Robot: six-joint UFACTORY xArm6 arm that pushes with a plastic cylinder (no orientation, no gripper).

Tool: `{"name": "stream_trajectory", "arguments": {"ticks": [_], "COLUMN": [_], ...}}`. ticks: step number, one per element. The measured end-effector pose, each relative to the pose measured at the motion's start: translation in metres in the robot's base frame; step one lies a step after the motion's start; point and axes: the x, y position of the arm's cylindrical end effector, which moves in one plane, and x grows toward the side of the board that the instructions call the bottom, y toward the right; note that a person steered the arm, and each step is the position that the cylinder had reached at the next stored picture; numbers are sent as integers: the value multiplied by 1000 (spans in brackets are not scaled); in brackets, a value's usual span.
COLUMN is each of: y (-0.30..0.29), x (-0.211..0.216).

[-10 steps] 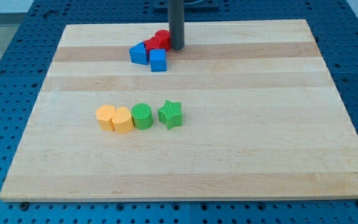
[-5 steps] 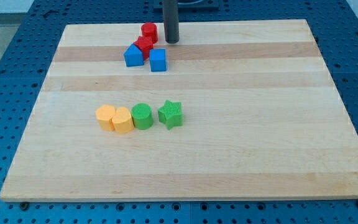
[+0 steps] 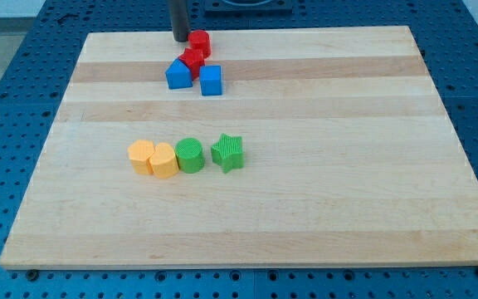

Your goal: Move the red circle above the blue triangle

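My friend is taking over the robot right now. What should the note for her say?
My tip sits near the wooden board's top edge, just left of the red circle block.
The red circle is above and slightly right of the blue triangle block; another red block lies between them, and a blue cube sits to the triangle's right.
Left: probably a small nudge left to centre the circle over the triangle.

Pale wooden board [image 3: 322, 166], red circle [image 3: 200, 41], red block [image 3: 192, 58], blue triangle [image 3: 178, 74], blue cube [image 3: 211, 80], two yellow blocks [image 3: 153, 158], green cylinder [image 3: 190, 154], green star [image 3: 227, 152]
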Motion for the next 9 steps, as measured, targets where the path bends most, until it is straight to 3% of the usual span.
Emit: {"name": "stream_trajectory", "arguments": {"ticks": [3, 7, 9], "y": [65, 10, 0], "x": [5, 38, 13]}}
